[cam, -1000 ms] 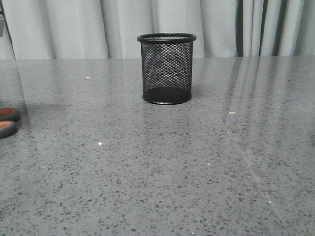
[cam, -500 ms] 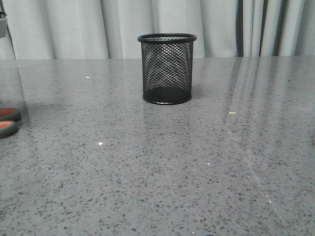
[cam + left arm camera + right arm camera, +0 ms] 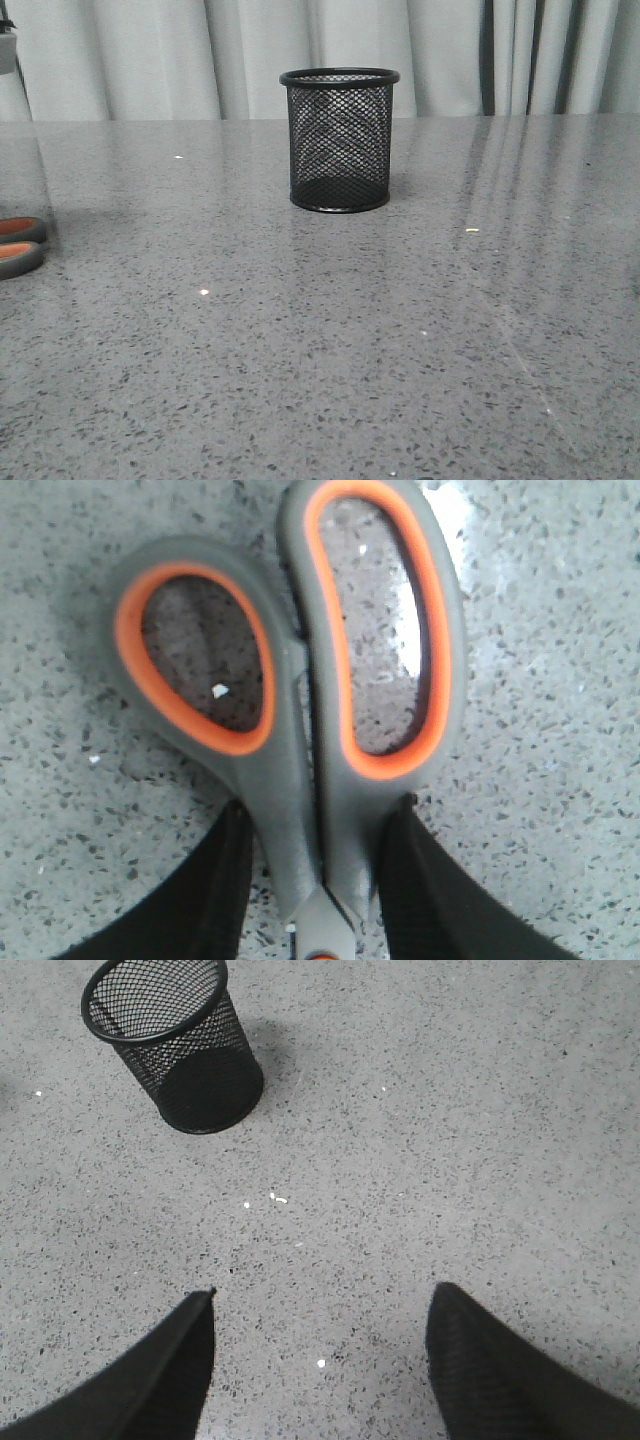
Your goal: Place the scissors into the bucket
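Upright on the table (image 3: 420, 330), bucket (image 3: 338, 140) holding nothing; left end effector (image 3: 315, 880) pinching scissors (image 3: 300, 690), right end effector (image 3: 320, 1360) spread.

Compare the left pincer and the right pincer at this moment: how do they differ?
The left pincer has its black fingers on either side of the grey, orange-lined scissors lying on the speckled grey table, near their pivot; the right pincer brackets only bare table. The left pincer's fingers sit close against the handle shanks; the right pincer's are spread wide. The black wire-mesh bucket shows in the right wrist view, not in the left. Both have black fingers.
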Available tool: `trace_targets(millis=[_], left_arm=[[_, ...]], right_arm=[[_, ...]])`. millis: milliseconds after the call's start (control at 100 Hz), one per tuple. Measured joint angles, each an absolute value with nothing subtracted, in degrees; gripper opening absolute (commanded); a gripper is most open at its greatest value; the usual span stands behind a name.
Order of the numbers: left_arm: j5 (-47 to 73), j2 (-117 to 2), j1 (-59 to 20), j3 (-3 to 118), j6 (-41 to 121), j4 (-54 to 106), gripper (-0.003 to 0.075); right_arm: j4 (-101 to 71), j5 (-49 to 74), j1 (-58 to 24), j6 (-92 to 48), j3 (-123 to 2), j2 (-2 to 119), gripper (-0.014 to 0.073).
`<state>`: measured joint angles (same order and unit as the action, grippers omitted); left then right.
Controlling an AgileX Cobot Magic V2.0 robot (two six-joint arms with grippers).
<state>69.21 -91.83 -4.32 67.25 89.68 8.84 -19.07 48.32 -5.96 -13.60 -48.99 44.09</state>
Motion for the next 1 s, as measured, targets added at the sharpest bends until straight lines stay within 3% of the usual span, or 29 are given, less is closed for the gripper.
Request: trace_targets(millis=[460,1000], left_arm=[[69.3,-91.9,-4.3,68.2,89.6,9.4,0.005],[70.9,-84.2,-4.3,83.6,83.9,14.6,0.005]], right_arm=[[-19.1,48.3,-6.0,-13.6,-49.0,44.1,0.0414],[-20.8,45.4,-6.0,-13.6,-49.0,44.1,0.0414]])
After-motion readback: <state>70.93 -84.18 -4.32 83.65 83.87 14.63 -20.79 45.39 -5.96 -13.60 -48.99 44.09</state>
